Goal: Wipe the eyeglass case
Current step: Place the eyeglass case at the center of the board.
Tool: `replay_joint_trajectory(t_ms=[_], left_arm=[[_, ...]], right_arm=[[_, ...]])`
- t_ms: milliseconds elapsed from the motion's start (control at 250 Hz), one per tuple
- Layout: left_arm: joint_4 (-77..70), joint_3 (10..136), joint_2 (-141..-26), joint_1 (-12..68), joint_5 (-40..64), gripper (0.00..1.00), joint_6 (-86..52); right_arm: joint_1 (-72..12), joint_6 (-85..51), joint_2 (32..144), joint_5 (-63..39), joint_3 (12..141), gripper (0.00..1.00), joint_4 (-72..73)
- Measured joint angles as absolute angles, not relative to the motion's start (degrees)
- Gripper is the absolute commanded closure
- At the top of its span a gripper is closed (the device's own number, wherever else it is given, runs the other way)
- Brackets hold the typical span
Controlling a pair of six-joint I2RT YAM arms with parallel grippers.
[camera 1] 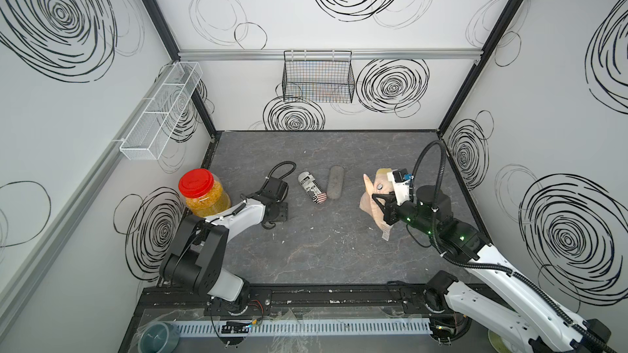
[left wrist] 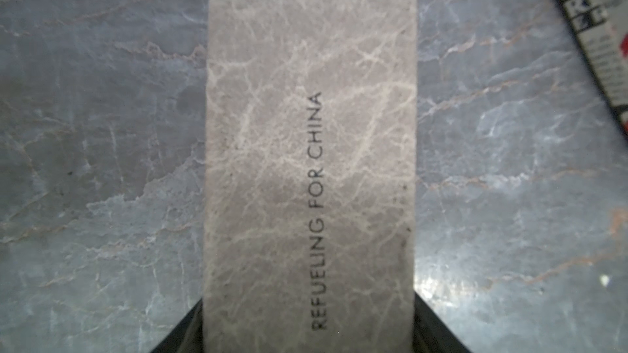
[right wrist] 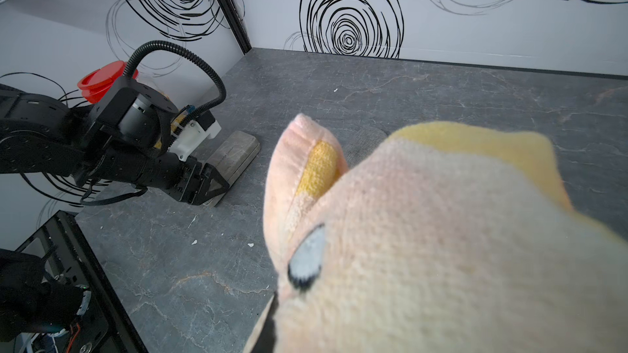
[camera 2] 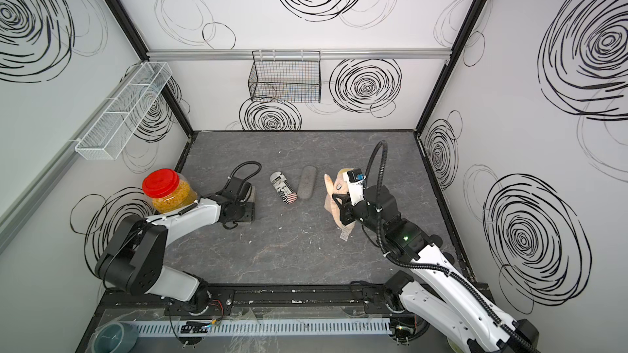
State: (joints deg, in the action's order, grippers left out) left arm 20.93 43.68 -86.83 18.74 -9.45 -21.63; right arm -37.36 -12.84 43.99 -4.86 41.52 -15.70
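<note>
White walls (camera 1: 272, 5) scrawled with black spirals closed in a dark, veined surface (camera 1: 306, 259). The eyeglass case (right wrist: 234, 154) lay flat on the left part of it, at middle depth, just left of a newsprint-patterned tube (camera 1: 312, 187) and a grey oblong pouch (camera 1: 335, 183). A red-lidded jar (camera 1: 204, 198) stood against the left wall.

The left end effector (right wrist: 212, 186) was clamped across one short end of the case, pinning it down and leaving the long marbled top bare. The left wrist view showed that top, with a line of small print running along it.

On the right, the right end effector (camera 1: 380, 207) was closed on a peach and yellow cloth (camera 1: 368, 203). The cloth hung clear of the surface and well apart from the case, with the tube and pouch between them.

The case looked like a stiff, light shell with a matte, leather-like skin. It would probably skid on this smooth surface under a sideways rub, so the grip at its end seemed the right hold. Strokes would be safest running lengthwise toward the clamped end. The cloth looked soft and floppy, and would likely need bunching against the lid to press evenly.
</note>
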Motion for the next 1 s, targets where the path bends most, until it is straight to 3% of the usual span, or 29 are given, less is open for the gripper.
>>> replay_joint_trajectory(t_ms=[192, 404, 651, 999], left_arm=[[21.26, 42.92, -85.1, 20.01, -9.63, 0.3, -23.18], [23.73, 36.88, -76.07, 27.14, -10.76, 0.3, -28.4], [27.77, 29.15, -66.13, 29.85, -11.07, 0.28, -35.81], [28.25, 28.49, -66.02, 34.11, -10.96, 0.23, -40.12]], right_arm=[[-37.34, -12.84, 43.9, -4.86, 41.52, 0.97, -15.7], [-36.93, -12.84, 44.58, -5.34, 41.52, 0.97, -15.62], [-36.77, -12.84, 44.82, -5.8, 41.52, 0.97, -15.62], [-36.6, -12.88, 44.82, -6.2, 41.52, 0.97, -15.57]])
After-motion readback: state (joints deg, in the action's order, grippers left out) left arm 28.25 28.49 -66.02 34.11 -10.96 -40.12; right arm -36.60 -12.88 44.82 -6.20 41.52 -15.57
